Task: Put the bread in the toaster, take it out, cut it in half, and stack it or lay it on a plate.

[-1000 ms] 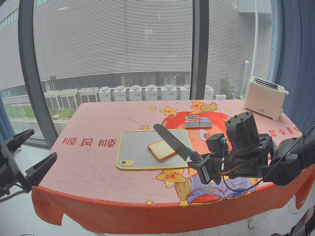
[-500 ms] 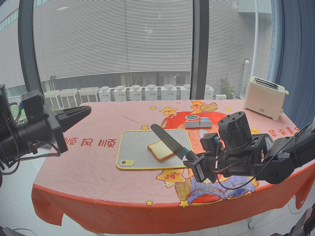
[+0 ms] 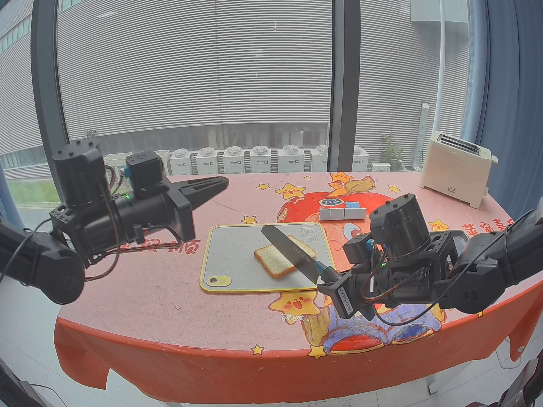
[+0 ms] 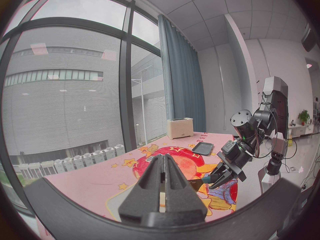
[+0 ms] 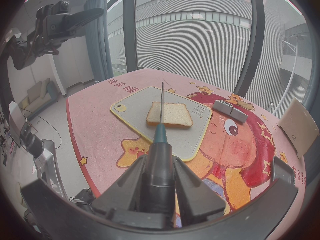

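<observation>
Right gripper (image 3: 334, 281) is clamped on the knife (image 3: 291, 250) by its handle. In its own wrist view the blade stands edge-on, running across the middle of the bread (image 5: 170, 114). That alignment looks deliberate: it sets up the halving cut.

The bread is a single slice lying flat on the cutting board (image 3: 232, 261), toward the board's right half, near the middle of the table (image 3: 169, 301). Keeping it on the board keeps the blade off the cloth.

Left gripper (image 3: 218, 185) is moving above the left part of the table. Its fingers are pressed together with nothing between them. It may be there to keep out of the knife's path, or to steady the slice; hard to say which.

The toaster (image 3: 457, 168) sits at the far right corner, well apart from the board. The dark plate (image 4: 202, 148) is on the right side of the table between the toaster and the right arm, probably the drop-off for the halves. A grey block (image 3: 342, 213) sits just beyond the board; its purpose is unclear.

Unclear or hidden:
- Whether the blade touches the bread. The head view shows it crossing over the slice with the tip angled up past the far crust, but the contact point isn't resolvable.
- No cut line shows, so the slice reads as whole.
- Whether the slice is toasted. The face is pale and the crust brown.
- The toaster slots from this angle, so their contents are unknown.
- The near edge of the slice in the right wrist view, where the knife handle covers it.
</observation>
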Controlling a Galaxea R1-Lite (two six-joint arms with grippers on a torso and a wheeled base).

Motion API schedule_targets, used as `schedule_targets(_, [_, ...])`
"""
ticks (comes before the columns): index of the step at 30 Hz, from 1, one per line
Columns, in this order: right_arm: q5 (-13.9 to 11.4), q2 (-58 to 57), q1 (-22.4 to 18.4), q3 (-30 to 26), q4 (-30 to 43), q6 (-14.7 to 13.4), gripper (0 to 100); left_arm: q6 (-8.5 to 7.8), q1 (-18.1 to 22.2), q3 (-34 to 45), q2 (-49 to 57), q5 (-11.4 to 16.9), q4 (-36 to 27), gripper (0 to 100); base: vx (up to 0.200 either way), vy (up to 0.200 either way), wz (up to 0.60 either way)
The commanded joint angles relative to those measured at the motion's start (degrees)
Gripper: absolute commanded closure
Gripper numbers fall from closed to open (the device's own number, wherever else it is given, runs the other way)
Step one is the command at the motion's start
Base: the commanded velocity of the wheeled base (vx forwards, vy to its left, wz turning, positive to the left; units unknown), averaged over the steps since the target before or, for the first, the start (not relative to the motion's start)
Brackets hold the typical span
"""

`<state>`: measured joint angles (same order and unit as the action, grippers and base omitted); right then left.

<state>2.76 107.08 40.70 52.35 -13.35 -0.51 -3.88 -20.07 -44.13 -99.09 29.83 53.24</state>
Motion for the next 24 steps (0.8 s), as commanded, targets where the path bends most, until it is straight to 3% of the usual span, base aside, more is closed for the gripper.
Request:
schedule_targets(1, [0.1, 0.1, -0.1, 1.9, 0.8, 0.0, 100, 2.03, -3.1, -1.3, -5.5, 0.1, 1.3, 100, 0.000, 0.000, 0.00])
schedule_targets(4, [0.1, 0.2, -0.1, 2.4, 1.0, 0.0, 100, 3.26, -4.5, -2.3, -6.7, 0.1, 1.3, 100, 0.000, 0.000, 0.00])
schedule_targets(6, [0.1, 0.2, -0.1, 3.9, 2.6, 0.0, 100, 4.76, -7.0, -4.2, -10.4, -1.8, 1.6, 100, 0.000, 0.000, 0.00])
schedule_targets(8, [0.1, 0.2, -0.1, 4.8, 4.2, 0.0, 100, 4.84, -7.7, -5.3, -12.4, -3.4, 2.3, 100, 0.000, 0.000, 0.00])
schedule_targets(9, [0.1, 0.1, -0.2, 6.3, 6.9, -0.1, 100, 4.40, -8.1, -6.8, -15.9, -5.5, 5.1, 100, 0.000, 0.000, 0.00])
schedule_targets(10, [0.1, 0.0, -0.2, 7.0, 8.3, -0.2, 100, 4.67, -8.2, -7.2, -18.2, -5.7, 7.8, 100, 0.000, 0.000, 0.00])
schedule_targets(13, [0.1, 0.0, -0.4, 7.9, 10.1, -0.2, 100, 5.81, -7.9, -9.7, -19.7, -5.7, 10.7, 100, 0.000, 0.000, 0.00])
schedule_targets(19, [0.1, 0.0, -0.7, 8.5, 10.3, -0.3, 100, 5.90, -7.7, -18.1, -19.8, -5.4, 0.9, 100, 0.000, 0.000, 0.00])
schedule_targets(24, [0.2, -0.4, -0.5, 8.0, 10.4, 0.0, 100, 5.72, -7.8, -16.9, -21.1, -5.2, 4.9, 100, 0.000, 0.000, 0.00])
